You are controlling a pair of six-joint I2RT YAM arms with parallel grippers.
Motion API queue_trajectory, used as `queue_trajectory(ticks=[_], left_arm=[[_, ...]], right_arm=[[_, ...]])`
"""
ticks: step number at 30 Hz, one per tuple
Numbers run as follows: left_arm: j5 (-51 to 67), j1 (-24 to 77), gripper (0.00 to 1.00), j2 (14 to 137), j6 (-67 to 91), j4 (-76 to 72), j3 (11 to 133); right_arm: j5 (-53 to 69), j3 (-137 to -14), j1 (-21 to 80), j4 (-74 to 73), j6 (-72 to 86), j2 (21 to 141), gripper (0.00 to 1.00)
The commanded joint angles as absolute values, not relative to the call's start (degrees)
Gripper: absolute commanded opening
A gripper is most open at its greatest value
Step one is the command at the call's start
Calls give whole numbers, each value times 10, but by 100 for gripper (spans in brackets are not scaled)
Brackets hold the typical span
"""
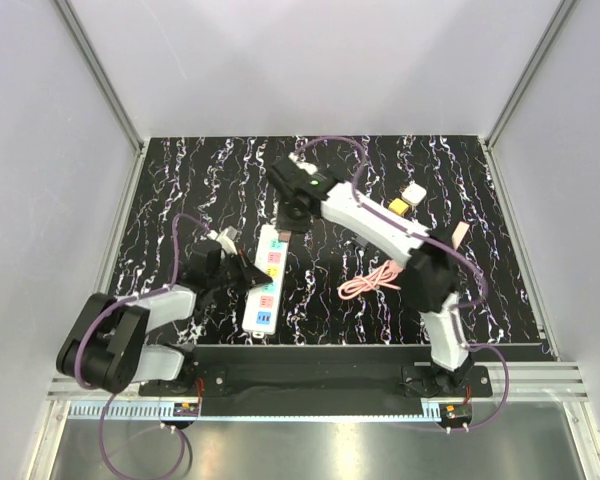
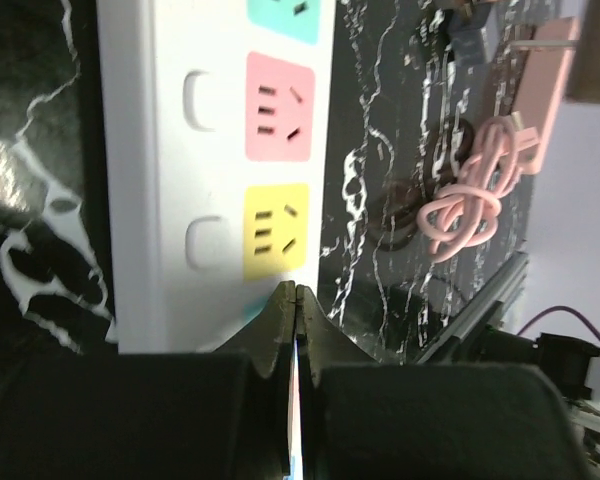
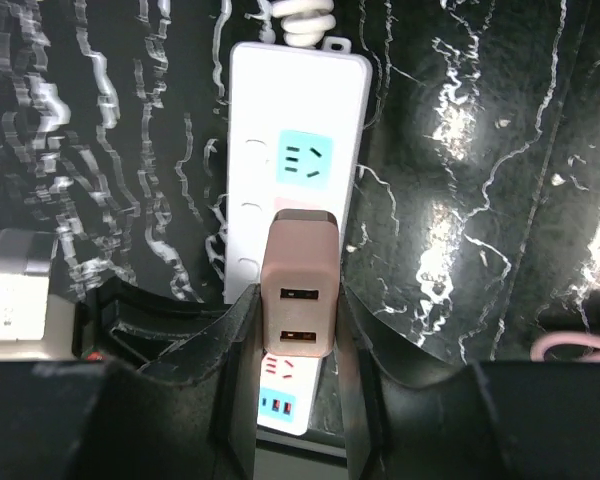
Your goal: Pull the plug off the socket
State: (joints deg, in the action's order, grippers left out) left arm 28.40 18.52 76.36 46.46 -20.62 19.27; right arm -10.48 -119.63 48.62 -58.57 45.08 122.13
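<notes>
Black marble-patterned tabletop with white veins fills the floor of a pale grey enclosure framed in aluminium rails.

The right gripper [image 3: 298, 322] reaches over the far end of the power strip [image 3: 300, 120]. Its fingers [image 3: 238, 345] pinch a plug [image 3: 300, 300], a pinkish-brown charger block with two USB ports on the face turned toward the wrist camera. One finger presses on each flank of the block. The plug is held in the air above the strip, directly between the fingers. Its prongs are out of the outlet. Just beyond the fingertips a teal outlet patch shows on the strip. Past that, the strip's end and its bundled white cord [image 3: 305, 18] lie at the edge of the view.

The left gripper [image 2: 295, 293] has its fingers pressed together with no gap and nothing between them. Their tips meet at the strip's long edge, just beside the yellow outlet patch [image 2: 276, 232]. A pink patch and then a teal one follow farther out from the tips. Off to one side of these fingers, well apart from the strip, lies a coiled pink cable [image 2: 462, 208].

From above, the strip lies lengthwise between the two arms. A small white cube adapter [image 1: 413, 192] sits well beyond the right gripper's fingers, near the far right of the table.
</notes>
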Motion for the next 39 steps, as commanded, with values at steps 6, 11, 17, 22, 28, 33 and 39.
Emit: queue_trajectory(ticks=[6, 11, 17, 22, 28, 33, 39], left_arm=[[238, 215, 0, 657, 443, -59, 220], [229, 228, 0, 585, 455, -35, 191], [236, 233, 0, 492, 482, -18, 142], [235, 234, 0, 425, 502, -2, 116], [236, 234, 0, 396, 512, 14, 108], [236, 234, 0, 385, 509, 25, 106], [229, 234, 1, 378, 505, 36, 105]], right_arm=[[-29, -834, 390, -273, 490, 950, 0], [-18, -694, 353, -193, 507, 877, 0], [12, -549, 316, -65, 522, 824, 0], [18, -512, 307, -33, 536, 842, 0], [23, -499, 306, 23, 563, 885, 0], [25, -483, 306, 63, 579, 899, 0], [4, -462, 305, 63, 588, 890, 0]])
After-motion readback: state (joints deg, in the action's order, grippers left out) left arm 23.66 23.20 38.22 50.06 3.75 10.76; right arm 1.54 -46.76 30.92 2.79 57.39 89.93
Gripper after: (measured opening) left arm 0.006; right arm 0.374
